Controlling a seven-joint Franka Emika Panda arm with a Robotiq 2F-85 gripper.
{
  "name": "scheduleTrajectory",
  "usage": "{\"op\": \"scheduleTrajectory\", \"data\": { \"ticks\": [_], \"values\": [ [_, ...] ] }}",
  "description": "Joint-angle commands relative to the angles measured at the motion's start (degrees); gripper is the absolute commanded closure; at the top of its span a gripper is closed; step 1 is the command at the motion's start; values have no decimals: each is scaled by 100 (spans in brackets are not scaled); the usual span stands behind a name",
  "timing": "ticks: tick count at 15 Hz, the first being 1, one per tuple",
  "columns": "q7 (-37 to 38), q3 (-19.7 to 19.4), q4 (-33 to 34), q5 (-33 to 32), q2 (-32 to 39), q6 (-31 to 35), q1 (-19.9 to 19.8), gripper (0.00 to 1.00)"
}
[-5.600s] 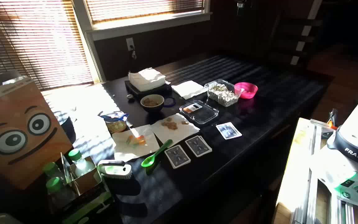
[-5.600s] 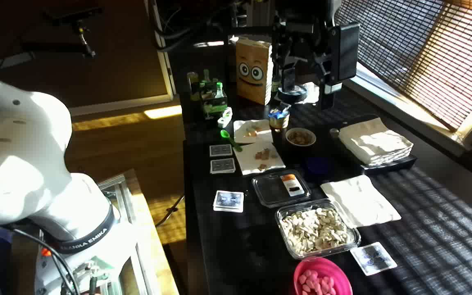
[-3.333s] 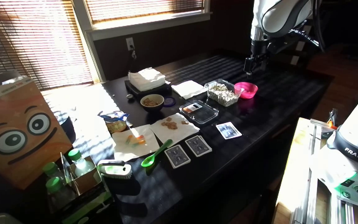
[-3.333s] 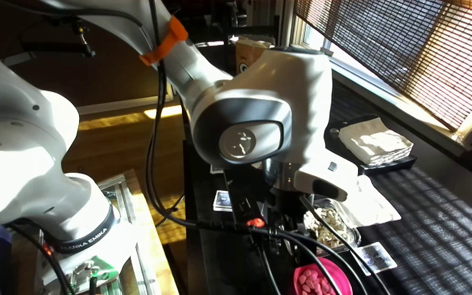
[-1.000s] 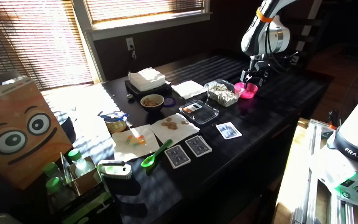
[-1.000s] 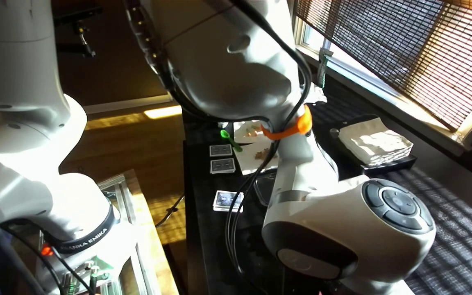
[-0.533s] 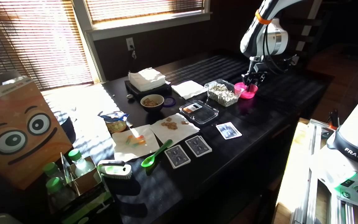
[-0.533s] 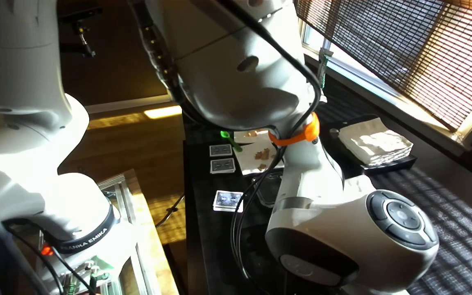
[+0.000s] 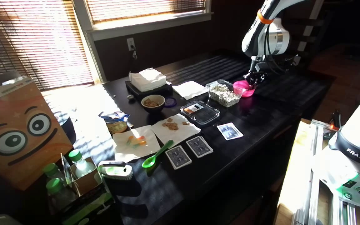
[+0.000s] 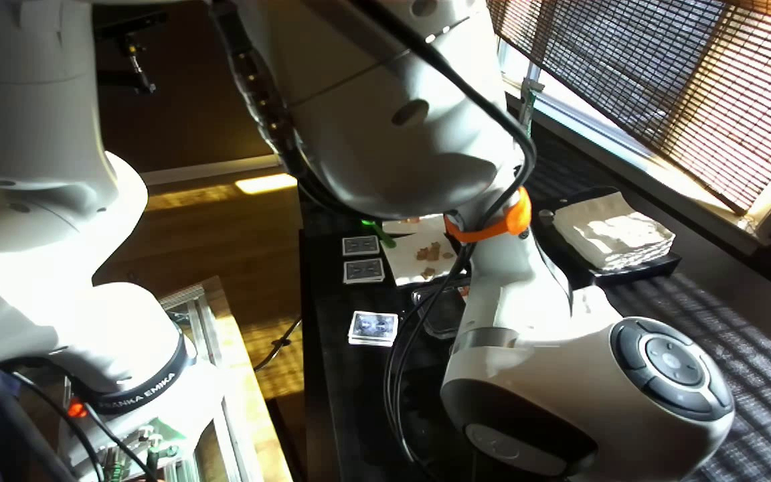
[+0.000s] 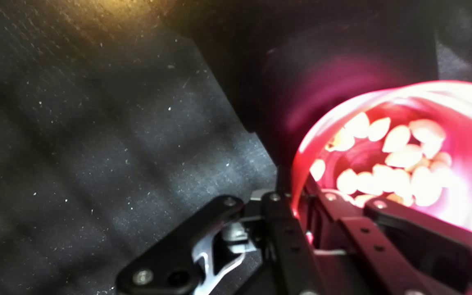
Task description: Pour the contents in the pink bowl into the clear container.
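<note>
The pink bowl (image 9: 242, 89) stands at the right end of the clear container (image 9: 211, 83), the two overlapping in an exterior view. Pale oval pieces (image 11: 402, 180) lie inside the bowl (image 11: 467, 137), overexposed in the wrist view. My gripper (image 11: 299, 186) is shut on the bowl's near wall, one finger inside and one outside. The same gripper (image 9: 252, 82) reaches down at the bowl's right side. Whether the bowl touches the table, I cannot tell. The container holds many whitish seeds. In an exterior view the arm (image 10: 559, 395) hides the container, and the bowl does not show there.
A flat clear lid (image 9: 203, 115) lies in front of the container, with a napkin (image 9: 189, 90) behind. Playing cards (image 9: 230, 131), a dark bowl of brown pieces (image 9: 153, 108), a green spoon (image 9: 155, 156) and a napkin stack (image 9: 148, 79) are farther along the table.
My gripper came down to the bowl and has shut on its wall. Over the last half second the bowl shifted slightly toward the container and a little up in the picture.
</note>
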Motion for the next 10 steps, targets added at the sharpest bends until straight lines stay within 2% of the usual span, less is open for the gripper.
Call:
{"op": "scheduleTrajectory", "data": {
  "ticks": [1,10],
  "values": [
    [-175,50,95,141,-27,-112,-81,98],
    [80,-504,-129,-155,-873,-378,294,98]
  ]
}}
